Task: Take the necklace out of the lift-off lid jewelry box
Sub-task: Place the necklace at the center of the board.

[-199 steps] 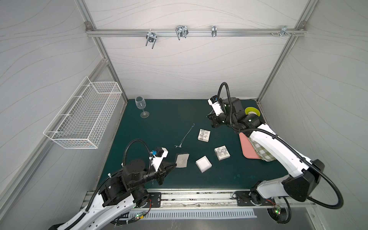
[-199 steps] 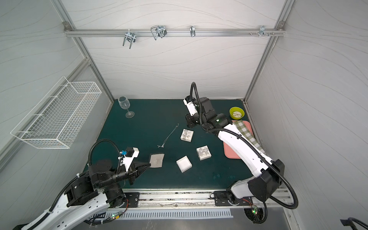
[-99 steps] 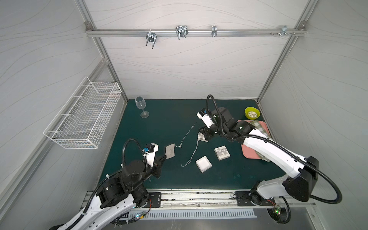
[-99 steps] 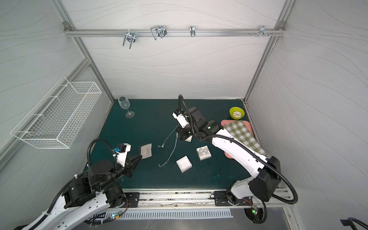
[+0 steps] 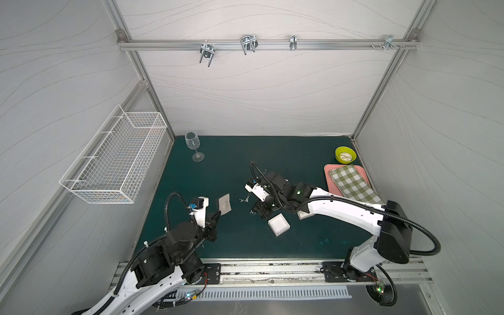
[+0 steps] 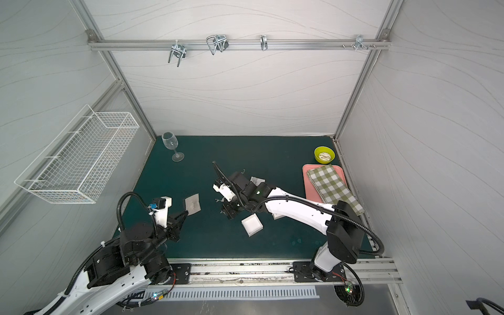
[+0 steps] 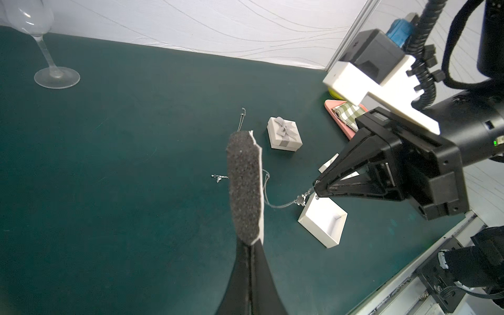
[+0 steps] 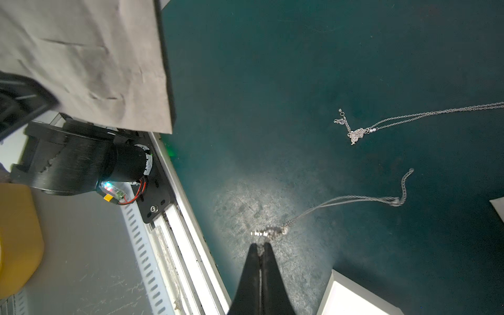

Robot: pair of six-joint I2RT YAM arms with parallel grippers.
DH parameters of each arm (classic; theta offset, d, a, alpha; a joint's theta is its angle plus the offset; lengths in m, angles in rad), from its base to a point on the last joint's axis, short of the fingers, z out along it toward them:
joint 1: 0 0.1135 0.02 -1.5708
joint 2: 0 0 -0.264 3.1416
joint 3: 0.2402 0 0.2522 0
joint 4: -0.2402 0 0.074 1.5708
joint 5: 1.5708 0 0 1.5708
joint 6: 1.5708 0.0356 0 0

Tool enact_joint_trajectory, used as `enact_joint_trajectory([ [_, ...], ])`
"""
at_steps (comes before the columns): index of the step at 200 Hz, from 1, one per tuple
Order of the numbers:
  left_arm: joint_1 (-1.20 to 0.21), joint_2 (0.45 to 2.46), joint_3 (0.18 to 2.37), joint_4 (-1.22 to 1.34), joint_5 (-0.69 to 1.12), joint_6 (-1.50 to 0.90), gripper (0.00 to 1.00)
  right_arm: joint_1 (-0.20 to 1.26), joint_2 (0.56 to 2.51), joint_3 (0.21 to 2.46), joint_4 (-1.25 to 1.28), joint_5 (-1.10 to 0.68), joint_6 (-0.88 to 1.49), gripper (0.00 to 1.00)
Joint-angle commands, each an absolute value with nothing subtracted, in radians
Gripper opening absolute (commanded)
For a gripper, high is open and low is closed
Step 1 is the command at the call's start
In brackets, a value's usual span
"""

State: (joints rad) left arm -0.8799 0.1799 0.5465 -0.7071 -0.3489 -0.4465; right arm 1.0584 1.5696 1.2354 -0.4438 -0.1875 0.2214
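Observation:
My right gripper (image 8: 260,245) (image 7: 317,191) is shut on the silver necklace (image 8: 341,200) (image 7: 281,204). Its chain droops from the tips down to the green mat. The open white box base (image 5: 278,224) (image 6: 252,224) (image 7: 324,221) lies right beside those tips. In both top views the right gripper (image 5: 252,212) (image 6: 222,212) hovers low at mid-table. My left gripper (image 5: 218,214) (image 6: 186,213) (image 7: 249,242) is shut on a grey foam pad (image 5: 224,203) (image 6: 193,204) (image 7: 244,185), held above the mat to the left.
A second necklace (image 8: 354,133) (image 5: 243,200) lies on the mat between the arms. A closed box with a grey bow (image 7: 285,133) and a loose lid (image 5: 305,215) sit by the right arm. Wine glass (image 5: 194,146), yellow bowl (image 5: 345,155) and pink tray (image 5: 328,177) stand farther back.
The right arm swung from the back toward the front left, now trailing the necklace chain. The left gripper carried the foam pad left.

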Motion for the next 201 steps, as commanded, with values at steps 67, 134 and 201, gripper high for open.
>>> enact_joint_trajectory([
  [67,-0.884,0.156,0.514,-0.696,-0.383,-0.494,0.0,1.025,1.691,1.331,-0.408,-0.225,0.202,0.0],
  [134,-0.884,0.126,0.517,-0.734,-0.491,-0.529,0.0,1.062,1.94,1.518,-0.366,-0.318,0.22,0.0],
  [201,-0.884,0.069,0.522,-0.778,-0.538,-0.543,0.0,1.099,2.218,1.812,-0.335,-0.407,0.259,0.0],
])
